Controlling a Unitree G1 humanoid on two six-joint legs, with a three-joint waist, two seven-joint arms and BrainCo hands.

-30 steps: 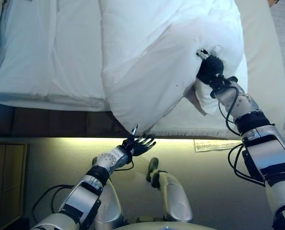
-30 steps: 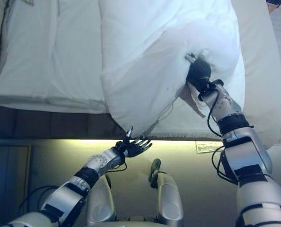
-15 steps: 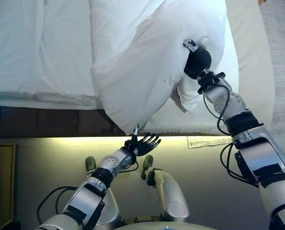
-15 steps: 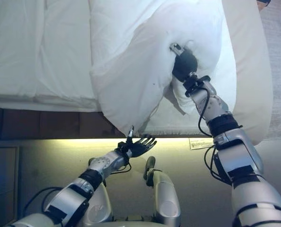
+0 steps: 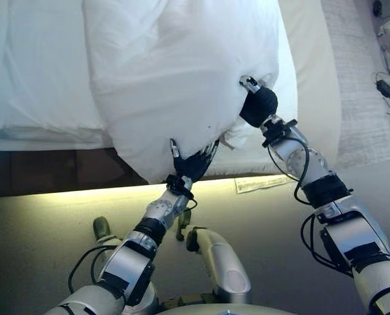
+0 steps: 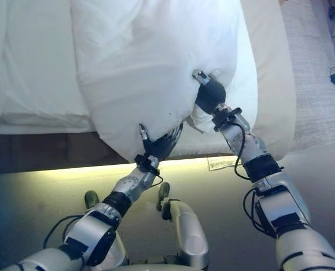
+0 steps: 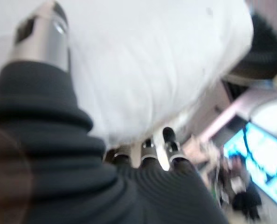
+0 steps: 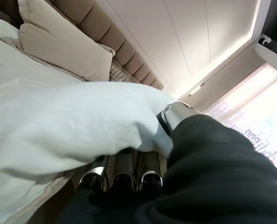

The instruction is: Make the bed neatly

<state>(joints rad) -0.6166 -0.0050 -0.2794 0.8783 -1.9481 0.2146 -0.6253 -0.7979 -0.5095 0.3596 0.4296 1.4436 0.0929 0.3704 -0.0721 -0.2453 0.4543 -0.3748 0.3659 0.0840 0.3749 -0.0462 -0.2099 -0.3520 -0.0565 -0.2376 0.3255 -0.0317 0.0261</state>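
A bulky white duvet (image 5: 175, 72) lies bunched on the bed, and its lower corner hangs over the bed's near edge. My right hand (image 5: 257, 106) is shut on a fold of the duvet at its right side. The right wrist view shows the fingers (image 8: 122, 175) curled under the cloth. My left hand (image 5: 192, 165) is raised under the hanging corner, with straight fingers and spread thumb against the cloth. In the left wrist view the fingers (image 7: 169, 140) lie straight beneath the duvet (image 7: 143, 70).
The cream sheet (image 5: 313, 79) is bare at the bed's right side. A dark bed base (image 5: 50, 172) runs along the near edge above a lit strip. A paper tag (image 5: 257, 184) lies on the floor. A grey rug (image 5: 359, 85) and cables lie at right. A beige pillow (image 8: 59, 46) leans on the headboard.
The view has shifted. My left hand has risen from the bed's near edge to the duvet's hanging corner. My right hand keeps its hold on the duvet.
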